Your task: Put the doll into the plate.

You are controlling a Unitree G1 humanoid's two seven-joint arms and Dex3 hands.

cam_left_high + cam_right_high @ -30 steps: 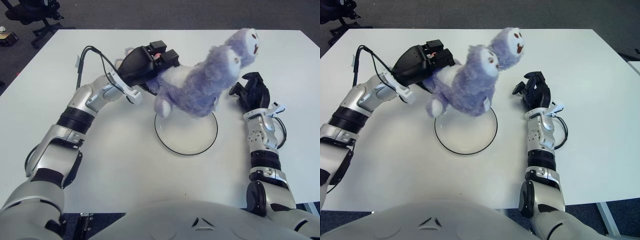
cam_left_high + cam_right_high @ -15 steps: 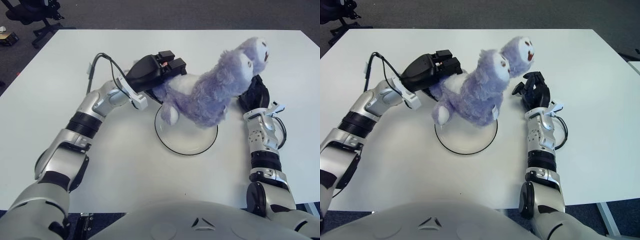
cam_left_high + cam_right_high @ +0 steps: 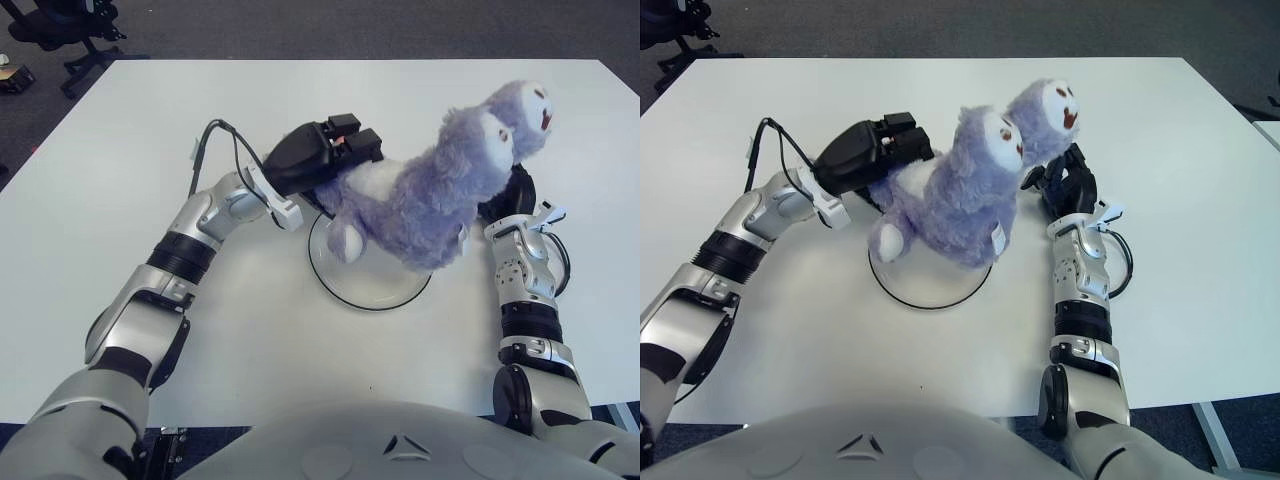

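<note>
Doll hangs over the plate, a big purple plush toy with a white belly, held from its rear by the left hand. That hand's black fingers are closed into the fur at the doll's back, so it has a firm hold of the toy. The doll leans from lower left to upper right: one round foot dangles above the left part of the plate, the body covers most of the plate's far half, and its two fuzzy head-like lumps with pale faces rise toward the right, the farther one showing a small red mouth. A small white tag shows at the doll's lower right side. Whether the doll's underside touches the plate cannot be told; the nearer rim of the plate is bare and shows as a thin dark ring on the white surface. The right hand shows just beside the doll on its right, close under the heads and partly hidden by the fur in the left eye view. In the right eye view its dark fingers are loosely spread and hold nothing, though whether they brush the fur cannot be told. A black cable loops from the left wrist. Beyond the far left corner of the surface, a black office chair stands on the dark carpet.
</note>
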